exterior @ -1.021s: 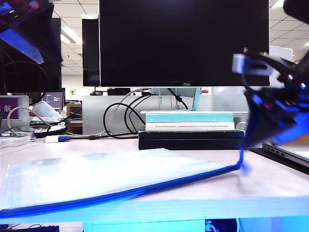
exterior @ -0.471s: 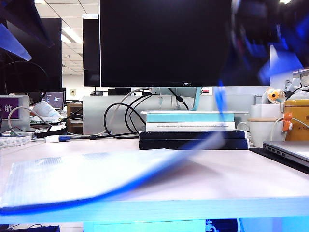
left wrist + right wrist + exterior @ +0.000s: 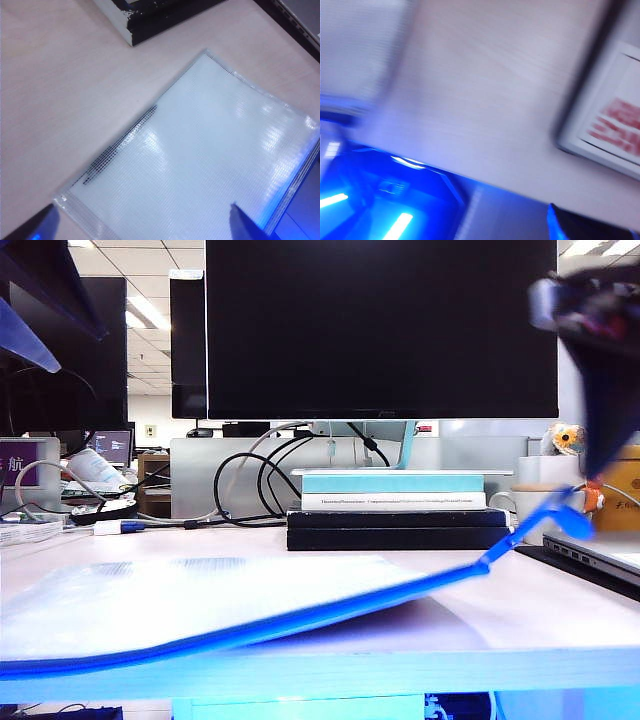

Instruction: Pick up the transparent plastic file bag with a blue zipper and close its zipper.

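On the pale table lies the file bag, its blue zipper along the near edge, the right end lifted. Left gripper hovers above it, jaws apart. Right gripper, blurred, seems spread and empty, raised at right.
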Tool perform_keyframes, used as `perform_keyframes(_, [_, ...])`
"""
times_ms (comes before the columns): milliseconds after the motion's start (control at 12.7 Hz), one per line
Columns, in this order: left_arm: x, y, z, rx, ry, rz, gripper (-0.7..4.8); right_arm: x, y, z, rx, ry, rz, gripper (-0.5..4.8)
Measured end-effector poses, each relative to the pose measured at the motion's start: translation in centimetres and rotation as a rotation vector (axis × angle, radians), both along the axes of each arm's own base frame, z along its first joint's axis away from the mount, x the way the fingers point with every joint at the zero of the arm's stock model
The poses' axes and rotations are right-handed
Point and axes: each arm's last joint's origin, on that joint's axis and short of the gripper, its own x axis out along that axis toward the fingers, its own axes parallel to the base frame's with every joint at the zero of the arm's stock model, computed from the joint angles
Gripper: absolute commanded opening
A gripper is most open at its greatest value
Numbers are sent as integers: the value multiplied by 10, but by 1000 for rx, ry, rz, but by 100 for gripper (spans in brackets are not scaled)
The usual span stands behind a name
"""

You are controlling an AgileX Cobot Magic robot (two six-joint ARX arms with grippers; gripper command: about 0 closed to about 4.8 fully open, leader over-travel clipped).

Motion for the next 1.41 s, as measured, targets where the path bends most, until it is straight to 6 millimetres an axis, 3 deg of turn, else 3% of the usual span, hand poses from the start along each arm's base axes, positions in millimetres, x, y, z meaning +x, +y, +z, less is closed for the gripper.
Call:
perform_keyframes(236, [0,0,0,0,0,0,479,-5,-3,-4,-51,70,-21,479])
perform_keyframes(314, [0,0,0,0,0,0,479,-6,-1,-2,40,105,10,479])
perform_keyframes(393, [0,-1,0,-29,2,-26,468,2,10,7,287,70,90,479])
perform_keyframes(471, [-3,-5,3,-158,4,-156,461,11,17,16,408,-18,113,479])
perform_keyframes(550, [-9,-27,3,-211,-80,-422,462,19,23,33,539,-104,130,479])
perform_keyframes(628, [-14,-44,-7,-182,-126,-542,463,21,25,47,583,-152,155,479])
perform_keyframes(785, [-16,-68,-28,-206,-218,-670,463,23,26,68,623,-209,184,479])
perform_keyframes(864, [-15,-84,-27,-277,-319,-736,463,23,27,73,652,-213,206,479])
perform_keyframes(1099, [-16,-121,-18,-372,-438,-842,463,26,30,70,695,-165,224,479])
perform_keyframes(1414, [-5,-149,-41,-443,-315,-879,462,28,33,74,739,-178,244,479])
